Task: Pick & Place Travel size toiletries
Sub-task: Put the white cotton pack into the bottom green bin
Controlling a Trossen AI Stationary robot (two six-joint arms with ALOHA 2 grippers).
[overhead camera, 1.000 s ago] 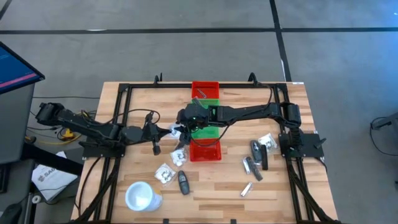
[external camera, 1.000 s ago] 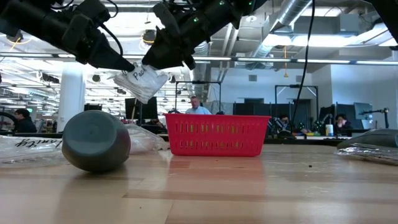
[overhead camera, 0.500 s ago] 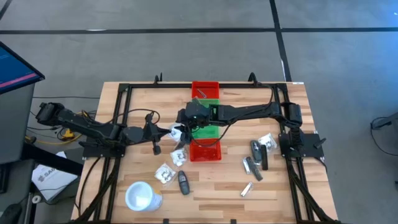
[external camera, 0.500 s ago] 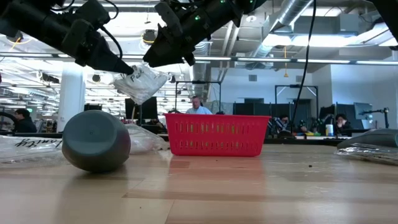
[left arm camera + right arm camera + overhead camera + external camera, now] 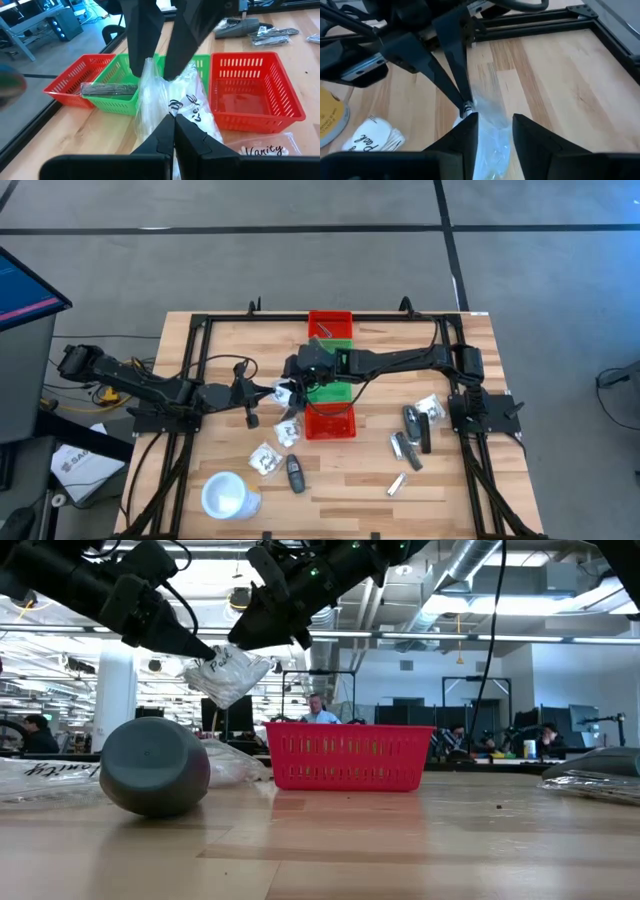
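A clear crinkly packet point(image 5: 285, 392) showing white hangs in the air left of the bins; the low view point(image 5: 228, 670) shows it well above the table. My left gripper point(image 5: 174, 120) is shut on its end toward the table's left. My right gripper point(image 5: 495, 117) reaches in from the table's right, and its fingers stand open on either side of the packet's other end point(image 5: 152, 67). More packets point(image 5: 287, 432), black oblong pieces point(image 5: 295, 473) and a silver tube point(image 5: 397, 483) lie on the table. My left gripper pinches the packet's edge point(image 5: 172, 107) between its two fingertips, coming from the table's left and slanting slightly down. The packet is lifted clear and stands out beyond the fingers. My right gripper has the packet point(image 5: 490, 125) between its fingers; whether they touch it I cannot tell.
A row of bins runs down the table's middle: a red bin point(image 5: 330, 323) at the far end, a green bin point(image 5: 340, 358), and a red bin point(image 5: 330, 423) nearest. A black piece point(image 5: 107, 89) lies in a green bin. A white cup point(image 5: 228, 498) lies at the near left.
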